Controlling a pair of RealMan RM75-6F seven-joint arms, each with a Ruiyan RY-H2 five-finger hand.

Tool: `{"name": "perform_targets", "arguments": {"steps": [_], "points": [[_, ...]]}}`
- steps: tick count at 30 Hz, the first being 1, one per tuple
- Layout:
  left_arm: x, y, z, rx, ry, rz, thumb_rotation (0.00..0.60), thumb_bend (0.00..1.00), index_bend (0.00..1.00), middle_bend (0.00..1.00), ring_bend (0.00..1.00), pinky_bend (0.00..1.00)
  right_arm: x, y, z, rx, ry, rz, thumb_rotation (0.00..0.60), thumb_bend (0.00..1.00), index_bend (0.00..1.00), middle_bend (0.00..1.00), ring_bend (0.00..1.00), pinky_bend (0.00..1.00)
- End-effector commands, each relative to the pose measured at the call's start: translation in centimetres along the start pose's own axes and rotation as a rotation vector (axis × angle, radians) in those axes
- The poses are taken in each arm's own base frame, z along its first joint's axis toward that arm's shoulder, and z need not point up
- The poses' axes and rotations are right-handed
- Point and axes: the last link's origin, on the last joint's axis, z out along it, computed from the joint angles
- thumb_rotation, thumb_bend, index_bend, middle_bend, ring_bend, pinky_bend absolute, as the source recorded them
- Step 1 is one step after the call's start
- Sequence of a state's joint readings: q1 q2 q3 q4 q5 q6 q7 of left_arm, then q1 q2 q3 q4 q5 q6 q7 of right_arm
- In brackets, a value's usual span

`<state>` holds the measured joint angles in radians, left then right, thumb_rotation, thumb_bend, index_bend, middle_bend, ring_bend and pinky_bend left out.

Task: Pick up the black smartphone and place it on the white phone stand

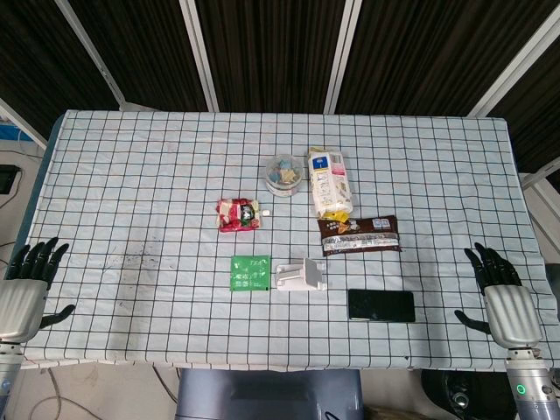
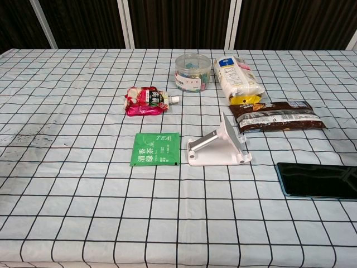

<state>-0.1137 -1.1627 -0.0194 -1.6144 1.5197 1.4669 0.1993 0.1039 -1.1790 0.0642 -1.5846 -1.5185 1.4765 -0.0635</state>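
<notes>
The black smartphone (image 1: 381, 305) lies flat, screen up, near the table's front edge, right of centre; the chest view shows it (image 2: 318, 181) at the right border. Just left of it stands the white phone stand (image 1: 301, 275) (image 2: 218, 146), with its back plate tilted up. My right hand (image 1: 500, 290) hovers at the table's right front corner, fingers spread and holding nothing, about a hand's width right of the phone. At the left front corner my left hand (image 1: 28, 284) is likewise spread and empty. Neither hand appears in the chest view.
A green tea sachet (image 1: 249, 272) lies left of the stand. Behind are a brown snack bar wrapper (image 1: 359, 234), a white-yellow snack bag (image 1: 329, 182), a round clear tub (image 1: 284, 173) and a red pouch (image 1: 238, 213). A checked cloth (image 1: 131, 175) covers the table.
</notes>
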Motion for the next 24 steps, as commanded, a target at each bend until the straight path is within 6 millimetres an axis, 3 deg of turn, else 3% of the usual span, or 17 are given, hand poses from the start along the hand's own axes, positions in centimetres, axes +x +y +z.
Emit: {"name": "perform_targets", "arguments": {"steps": [1, 17, 24], "points": [[0.0, 0.0, 0.0, 0.000, 0.000, 0.001, 0.600, 0.00, 0.00, 0.00, 0.00, 0.00, 0.0, 0.0, 0.0, 0.000, 0.001, 0.000, 0.600, 0.09, 0.00, 0.00, 0.00, 0.14], [0.1, 0.0, 0.0, 0.001, 0.000, -0.004, 0.600, 0.00, 0.00, 0.00, 0.00, 0.00, 0.0, -0.3, -0.2, 0.010, -0.008, 0.007, 0.600, 0.09, 0.00, 0.00, 0.00, 0.14], [0.1, -0.1, -0.1, 0.004, -0.003, -0.002, 0.600, 0.00, 0.00, 0.00, 0.00, 0.00, 0.2, -1.9, -0.6, 0.068, -0.018, 0.033, 0.600, 0.11, 0.00, 0.03, 0.00, 0.14]]}}
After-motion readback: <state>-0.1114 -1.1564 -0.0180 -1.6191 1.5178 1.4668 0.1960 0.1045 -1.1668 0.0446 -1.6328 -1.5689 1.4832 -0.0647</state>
